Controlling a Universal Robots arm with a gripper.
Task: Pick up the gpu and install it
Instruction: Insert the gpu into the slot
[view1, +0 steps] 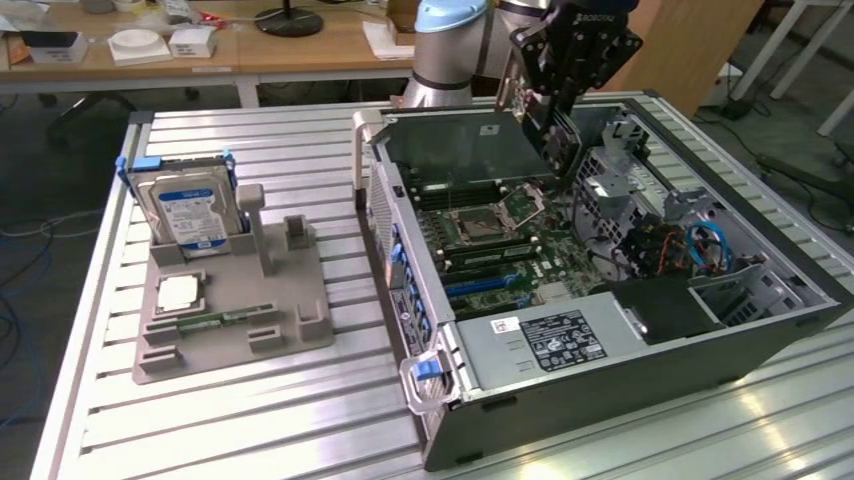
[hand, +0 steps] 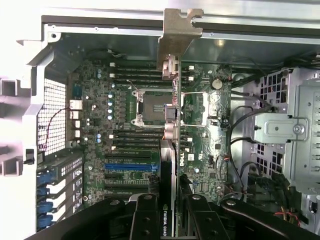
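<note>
Gripping the gpu (hand: 170, 150) edge-on in its jaws, end effector (hand: 171, 207) above the motherboard (hand: 125, 150).

The gpu (hand: 171, 150) has a bare silver metal end bracket (hand: 179, 30), dully shiny, on a green board. The gripper (hand: 172, 212) looks matt black. The computer case (view1: 627, 390) is grey sheet metal, the table (view1: 267, 420) ribbed aluminium with a faint sheen – the holder (view1: 240, 345) matt grey plastic

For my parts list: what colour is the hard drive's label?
Blue and white. The hard drive shows best in the exterior view.
</note>
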